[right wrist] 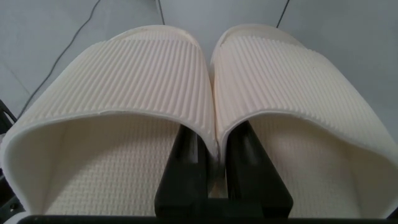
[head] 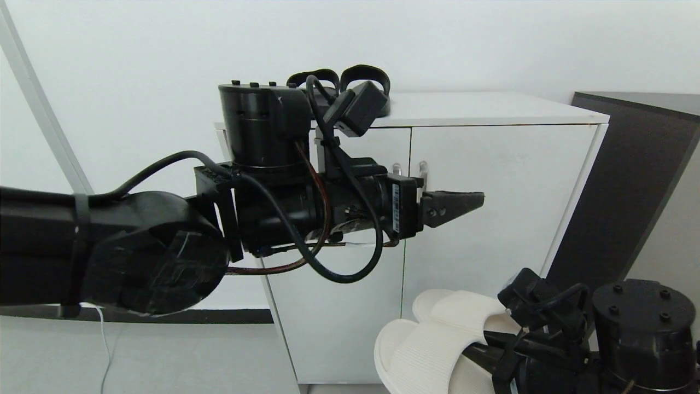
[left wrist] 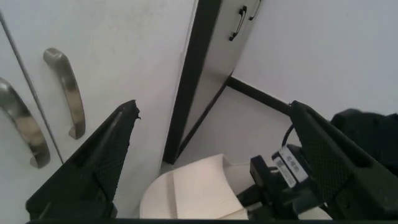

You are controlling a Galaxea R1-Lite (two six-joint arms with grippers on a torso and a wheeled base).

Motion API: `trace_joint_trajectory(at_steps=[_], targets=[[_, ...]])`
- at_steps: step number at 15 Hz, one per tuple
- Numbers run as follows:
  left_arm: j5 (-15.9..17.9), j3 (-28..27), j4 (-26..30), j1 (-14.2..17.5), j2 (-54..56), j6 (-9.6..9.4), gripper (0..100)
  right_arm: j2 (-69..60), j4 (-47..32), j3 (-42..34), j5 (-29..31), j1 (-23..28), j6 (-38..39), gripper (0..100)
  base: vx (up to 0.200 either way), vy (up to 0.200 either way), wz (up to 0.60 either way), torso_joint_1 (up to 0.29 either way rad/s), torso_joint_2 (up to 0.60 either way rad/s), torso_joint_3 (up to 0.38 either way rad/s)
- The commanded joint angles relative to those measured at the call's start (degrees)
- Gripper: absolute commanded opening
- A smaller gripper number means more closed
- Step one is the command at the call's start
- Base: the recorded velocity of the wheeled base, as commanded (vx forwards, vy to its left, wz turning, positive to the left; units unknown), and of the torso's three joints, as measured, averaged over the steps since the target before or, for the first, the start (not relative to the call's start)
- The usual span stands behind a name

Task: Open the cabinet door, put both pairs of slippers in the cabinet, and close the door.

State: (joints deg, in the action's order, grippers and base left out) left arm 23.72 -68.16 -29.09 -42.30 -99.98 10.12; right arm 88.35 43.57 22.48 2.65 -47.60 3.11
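A white cabinet is set against a white wall, doors shut; black slippers are seen on its top. The white slippers are clamped side by side in the right claw (low, before the doors), long axes tilted, toes up toward the cabinet. The left claw is held open near the handles.

The white cabinet stands on the pale floor with both doors shut. Its flat top runs above the jaws of the left gripper. A pair of black slippers lies on that top, above the jaws and back toward the wrist, partly hidden by the arm. The metal door handles sit close behind the jaws.
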Motion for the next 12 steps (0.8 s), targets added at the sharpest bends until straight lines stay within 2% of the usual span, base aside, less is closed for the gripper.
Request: trace_joint_trajectory(at_steps=[1,6,8,12], targets=[[0.9,-2.9,0.0,0.4,-3.3,1.40,100,0.1,0.0,-0.1,0.0,0.0,0.0,0,0.000,0.000,0.00,0.000,0.00,0.000],[1.7,-4.5,0.0,2.8,-6.9,3.86,100,0.0,0.1,-0.2,0.0,0.0,0.0,0,0.000,0.000,0.00,0.000,0.00,0.000],[1.7,-4.9,0.0,3.5,-7.2,5.61,100,0.0,0.0,-0.2,0.0,0.0,0.0,0,0.000,0.000,0.00,0.000,0.00,0.000],[2.7,-9.4,5.3,4.4,-9.4,5.97,100,0.1,0.0,-0.2,0.1,0.0,0.0,0,0.000,0.000,0.00,0.000,0.00,0.000]])
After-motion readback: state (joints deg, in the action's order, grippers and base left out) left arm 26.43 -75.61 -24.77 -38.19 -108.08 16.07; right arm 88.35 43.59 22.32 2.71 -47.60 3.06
